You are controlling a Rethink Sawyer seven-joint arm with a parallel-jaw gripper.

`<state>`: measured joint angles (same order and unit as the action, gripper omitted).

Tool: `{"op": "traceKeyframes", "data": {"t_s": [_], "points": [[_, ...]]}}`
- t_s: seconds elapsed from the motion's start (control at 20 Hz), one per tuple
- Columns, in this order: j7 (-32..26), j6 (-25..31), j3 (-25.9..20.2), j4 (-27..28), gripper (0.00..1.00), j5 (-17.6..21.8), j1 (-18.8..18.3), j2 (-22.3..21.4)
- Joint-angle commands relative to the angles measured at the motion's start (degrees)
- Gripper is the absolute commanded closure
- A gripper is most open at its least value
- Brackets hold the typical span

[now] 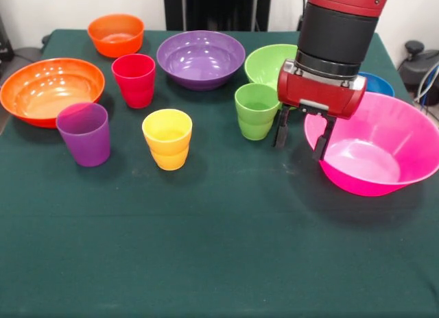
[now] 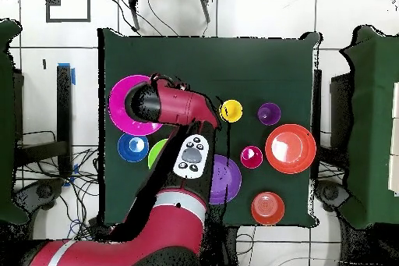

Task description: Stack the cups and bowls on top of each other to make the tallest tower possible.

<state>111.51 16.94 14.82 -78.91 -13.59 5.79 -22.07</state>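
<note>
The big glossy pink plastic bowl [image 1: 384, 153] sits right at the tool [image 1: 300, 138], its near rim between the spread fingers, nothing pinched yet. The small green stepped plastic tumbler [image 1: 256, 110] stands just beside the other finger on the green-clothed bench [image 1: 219, 249].

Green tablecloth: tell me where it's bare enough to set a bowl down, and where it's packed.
The green tablecloth is bare across its whole camera-side half, below the purple cup, yellow cup and pink bowl. The far half is crowded, and the gripper hangs open over the pink bowl's rim beside the green cup.
</note>
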Motion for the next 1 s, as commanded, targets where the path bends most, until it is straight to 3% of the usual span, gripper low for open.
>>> {"op": "traceKeyframes", "data": {"t_s": [0.05, 0.5, 1.0], "points": [[7.88, -0.34, -5.96, -1.75, 0.00, -0.13, -0.82, 0.76], [7.45, 1.01, -6.91, -4.01, 0.00, -0.06, -0.71, -1.43], [-2.48, -0.35, -16.27, -9.91, 0.00, 6.47, -5.77, -2.97]]}}
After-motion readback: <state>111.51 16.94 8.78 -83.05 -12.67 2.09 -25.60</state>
